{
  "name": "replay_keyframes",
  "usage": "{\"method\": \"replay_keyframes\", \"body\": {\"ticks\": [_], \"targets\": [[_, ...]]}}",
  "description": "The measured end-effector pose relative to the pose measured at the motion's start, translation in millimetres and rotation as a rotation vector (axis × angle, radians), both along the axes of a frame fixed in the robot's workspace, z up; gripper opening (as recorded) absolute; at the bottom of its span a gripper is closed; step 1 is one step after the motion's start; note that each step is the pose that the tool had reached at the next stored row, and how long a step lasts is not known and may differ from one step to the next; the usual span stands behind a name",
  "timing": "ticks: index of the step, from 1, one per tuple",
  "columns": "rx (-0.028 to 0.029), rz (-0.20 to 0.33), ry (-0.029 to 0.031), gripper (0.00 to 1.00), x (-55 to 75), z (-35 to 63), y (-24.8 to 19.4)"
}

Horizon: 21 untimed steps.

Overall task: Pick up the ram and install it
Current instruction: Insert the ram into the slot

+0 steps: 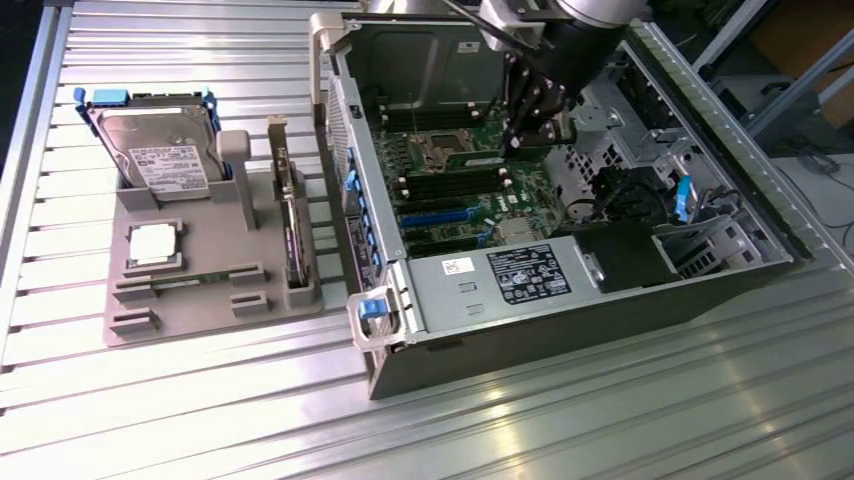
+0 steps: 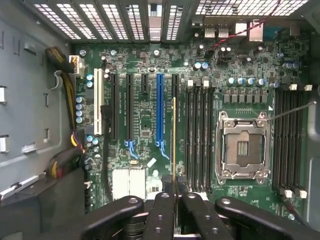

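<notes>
the gripper [image 2: 175,196] pinches the ram [image 2: 173,145] tight above the memory slots [image 2: 199,135], so pickup's done but seating looks left to do

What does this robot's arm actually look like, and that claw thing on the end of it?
The arm has a rounded silver-grey joint, then a dark, blocky wrist section. A thin black cable runs beside it. The black end effector is built from matte, rounded link bars with round bolt heads; its fingers are narrow and flat.
</notes>
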<state>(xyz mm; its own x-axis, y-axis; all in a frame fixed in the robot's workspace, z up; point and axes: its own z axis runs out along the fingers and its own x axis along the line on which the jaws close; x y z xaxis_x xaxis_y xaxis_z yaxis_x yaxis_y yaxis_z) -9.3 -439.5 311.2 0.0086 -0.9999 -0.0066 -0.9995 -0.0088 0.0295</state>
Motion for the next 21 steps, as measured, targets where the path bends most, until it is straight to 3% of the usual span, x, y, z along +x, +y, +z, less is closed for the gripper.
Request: {"method": "replay_keyframes", "body": {"ticks": [7, 16, 20, 21], "targets": [[-0.0003, -0.006, 0.0, 0.12, -5.1, -21.2, 4.5], [-0.0003, -0.012, 0.0, 0.12, -14.0, -47.4, 16.0], [-0.0002, -0.012, 0.0, 0.12, -14.2, -62.3, 27.2], [-0.0004, -0.012, 0.0001, 0.12, -15.1, -64.5, 27.5]]}}
